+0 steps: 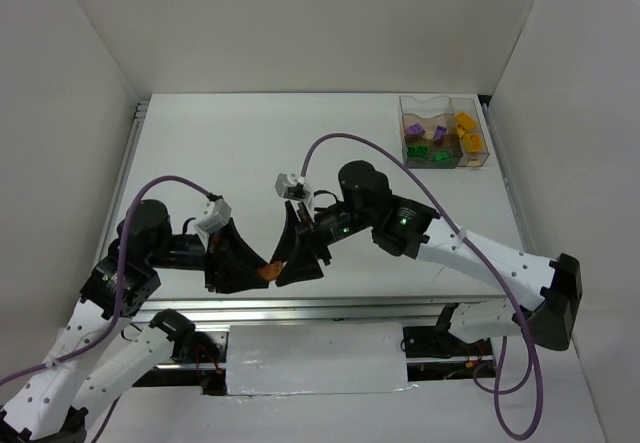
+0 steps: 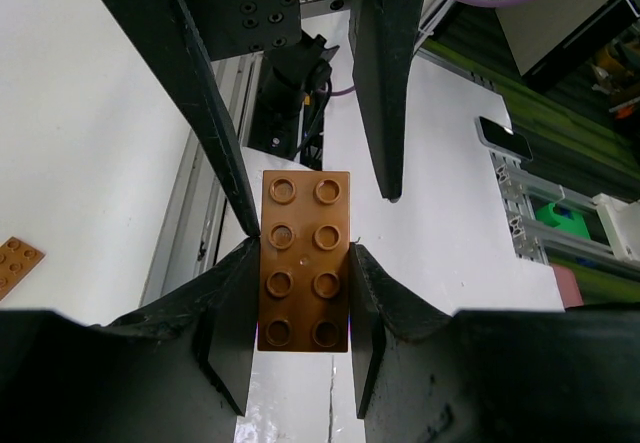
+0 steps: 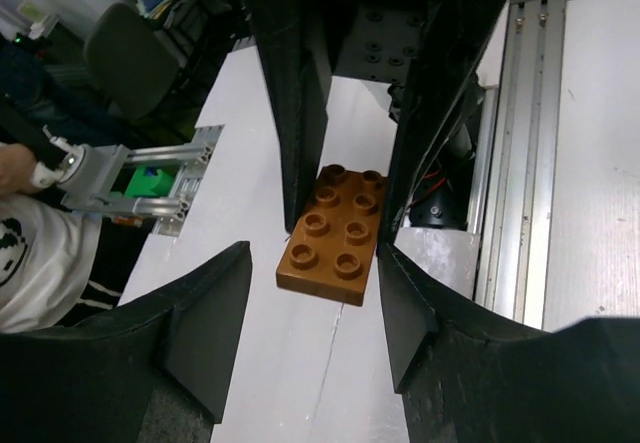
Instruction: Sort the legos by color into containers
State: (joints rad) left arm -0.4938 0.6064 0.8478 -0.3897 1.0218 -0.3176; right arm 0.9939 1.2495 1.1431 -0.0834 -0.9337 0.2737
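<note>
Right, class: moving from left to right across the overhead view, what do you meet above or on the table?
left gripper, shut on the brown brick → right gripper, open around that brick's other end → clear compartment box, far right, with coloured bricks inside

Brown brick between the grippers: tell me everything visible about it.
The brown brick is glossy orange-brown plastic, a flat rectangle with eight round studs in two rows of four. It is held above the table near its front edge. The left gripper clamps one end on both long sides; the right gripper straddles the other end, one finger apart from it.
</note>
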